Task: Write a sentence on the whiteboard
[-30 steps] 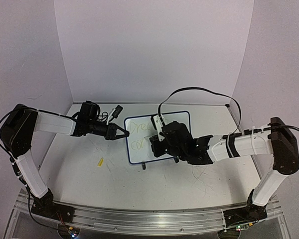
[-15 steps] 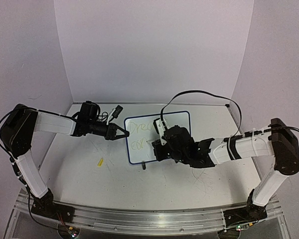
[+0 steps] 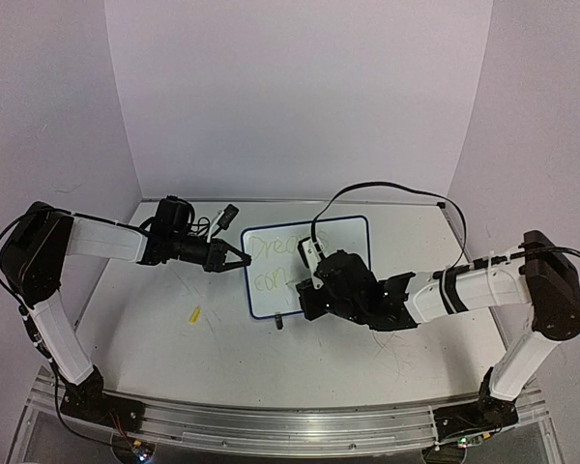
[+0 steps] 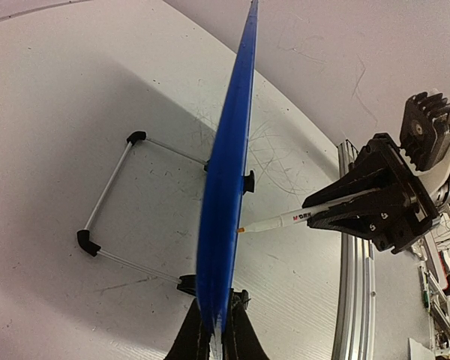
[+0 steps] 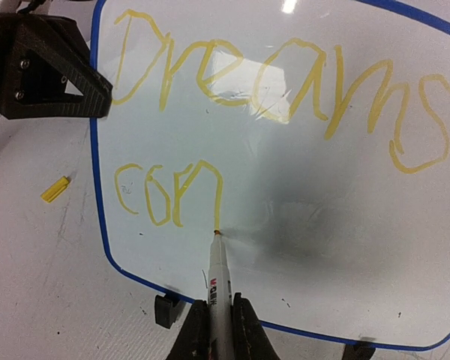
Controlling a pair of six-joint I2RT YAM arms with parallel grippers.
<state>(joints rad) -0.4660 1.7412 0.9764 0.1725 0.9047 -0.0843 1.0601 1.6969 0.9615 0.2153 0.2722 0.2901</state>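
**Writing half done: top line finished, second line just begun**

Filling the right wrist view, the whiteboard (image 5: 337,247) carries the sentence (image 5: 277,86). "Dreams" runs across the top. At lower left only "com" stands, and its last letter looks unfinished. At bottom centre the right gripper (image 5: 218,322) is clamped on the marker (image 5: 218,277), whose tip touches the board under that letter. At upper left the left gripper (image 3: 237,259) pinches the board's left rim. Most of line two looks yet to be written.

Scuffed white table (image 3: 174,348): whiteboard (image 3: 266,302), yellow piece (image 3: 195,313).
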